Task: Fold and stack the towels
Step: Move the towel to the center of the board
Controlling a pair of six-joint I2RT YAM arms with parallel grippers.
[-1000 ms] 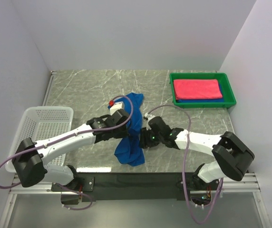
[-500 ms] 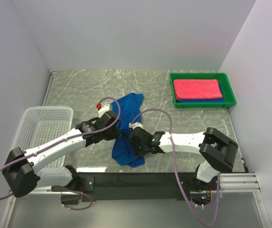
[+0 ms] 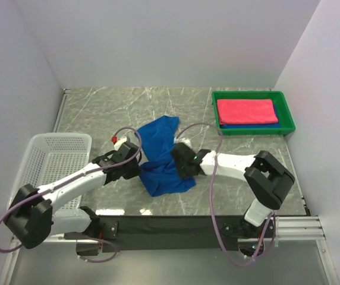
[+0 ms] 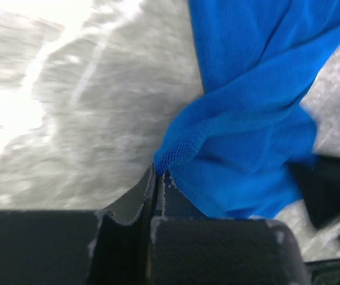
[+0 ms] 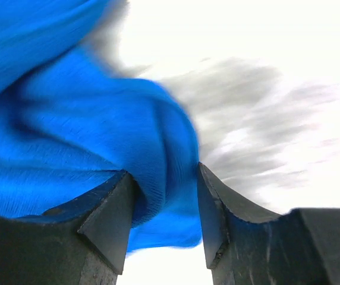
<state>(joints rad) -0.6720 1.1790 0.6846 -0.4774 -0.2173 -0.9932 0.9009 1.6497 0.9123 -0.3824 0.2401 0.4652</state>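
Left gripper (image 4: 158,179): fingers pressed together, nipping the rolled hem of the loose blue towel (image 4: 247,119) right at their tips.
Right gripper (image 5: 165,178): jaws partway apart, not yet closed on a thick bunched fold of that towel; cloth fills only part of the gap between the fingers.
Loose blue towel: crumpled on the tabletop (image 3: 98,113) about midway between the left and right edges, a little toward the near edge. It lies between the two grippers, with one lobe reaching toward the far edge.
Other towels: pink-red towel (image 3: 246,111) folded flat on top of a second blue towel (image 3: 250,125), both in the green tray (image 3: 214,110) at the far right corner of the tabletop.
Basket: white lattice basket (image 3: 54,157) at the left edge, toward the near corner.
Tabletop: grey-green marble pattern with pale veins; black strip (image 3: 170,225) along the near edge.
Room: plain pale walls (image 3: 158,41) on the left, far and right sides.
Hard to make out: the tabletop is smeared by blur in both wrist views. From above, wrists and cloth mask both sets of fingertips. Only a thin edge of the second blue towel shows. How much hem sits inside the left fingers, cannot tell.
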